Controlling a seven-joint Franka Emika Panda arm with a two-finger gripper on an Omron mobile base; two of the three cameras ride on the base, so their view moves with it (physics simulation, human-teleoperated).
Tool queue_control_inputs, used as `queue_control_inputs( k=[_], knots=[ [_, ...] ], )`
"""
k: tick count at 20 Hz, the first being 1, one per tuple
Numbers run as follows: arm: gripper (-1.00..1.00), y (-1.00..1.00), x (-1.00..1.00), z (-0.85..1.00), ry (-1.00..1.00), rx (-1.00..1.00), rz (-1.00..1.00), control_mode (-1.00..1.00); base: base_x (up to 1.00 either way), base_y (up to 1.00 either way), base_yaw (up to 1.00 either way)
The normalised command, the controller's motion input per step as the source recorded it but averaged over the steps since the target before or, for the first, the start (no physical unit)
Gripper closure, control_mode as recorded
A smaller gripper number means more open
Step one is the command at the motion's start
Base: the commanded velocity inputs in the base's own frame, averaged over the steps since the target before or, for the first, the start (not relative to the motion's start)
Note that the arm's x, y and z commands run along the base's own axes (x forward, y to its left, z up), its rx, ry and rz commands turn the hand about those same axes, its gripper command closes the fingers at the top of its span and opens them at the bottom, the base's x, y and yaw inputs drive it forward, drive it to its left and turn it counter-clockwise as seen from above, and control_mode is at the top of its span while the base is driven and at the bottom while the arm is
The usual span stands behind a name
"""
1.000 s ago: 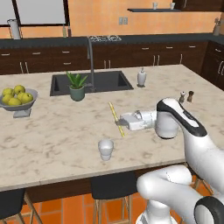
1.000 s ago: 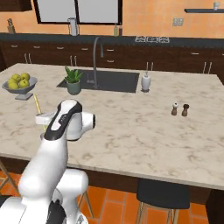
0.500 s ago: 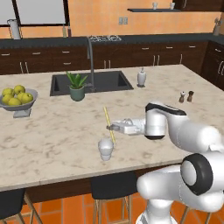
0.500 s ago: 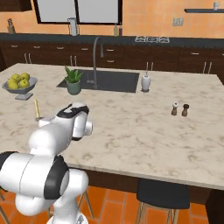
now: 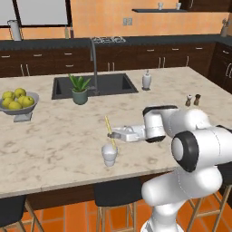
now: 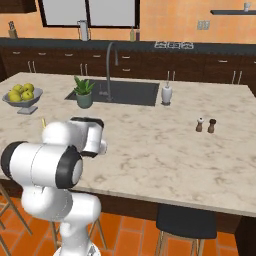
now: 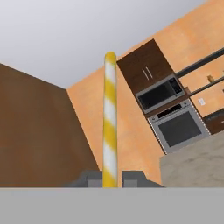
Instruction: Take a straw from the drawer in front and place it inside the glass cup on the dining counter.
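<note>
The gripper (image 5: 111,134) hangs over the near part of the dining counter (image 5: 54,140), pinching the straw (image 5: 109,130), which stands tilted between its fingers (image 7: 89,179). The glass cup (image 5: 109,155) sits on the counter just below and before the gripper, under the straw's lower end. Beyond the gripper lie the sink (image 5: 93,85) and the potted plant (image 5: 79,89); the fruit bowl (image 5: 17,103) sits far to its left, the shakers (image 5: 193,100) well to its right.

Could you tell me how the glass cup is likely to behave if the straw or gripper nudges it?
The glass cup looks small and light, so a nudge would probably slide it on the smooth dining counter. Its narrow, tapered base suggests it might tip. The straw in the gripper looks stiff.
</note>
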Motion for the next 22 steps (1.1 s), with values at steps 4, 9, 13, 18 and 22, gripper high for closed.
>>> queue_control_inputs(
  k=[4,9,13,18,22],
  knots=[
    [1.0,0.16,0.31,-0.18,-0.1,0.0,0.05,-1.0,0.0,0.0,0.0],
    [1.0,0.04,0.05,-0.23,-0.19,0.0,0.01,-1.0,0.0,0.0,0.0],
    [1.0,0.0,0.03,-0.26,-0.15,0.0,0.0,-1.0,0.0,0.0,0.0],
    [1.0,0.03,0.17,-0.14,-0.09,0.0,0.0,-1.0,0.0,0.0,0.0],
    [1.0,0.08,0.12,-0.17,-0.07,0.0,0.0,-1.0,0.0,0.0,0.0]
  ],
)
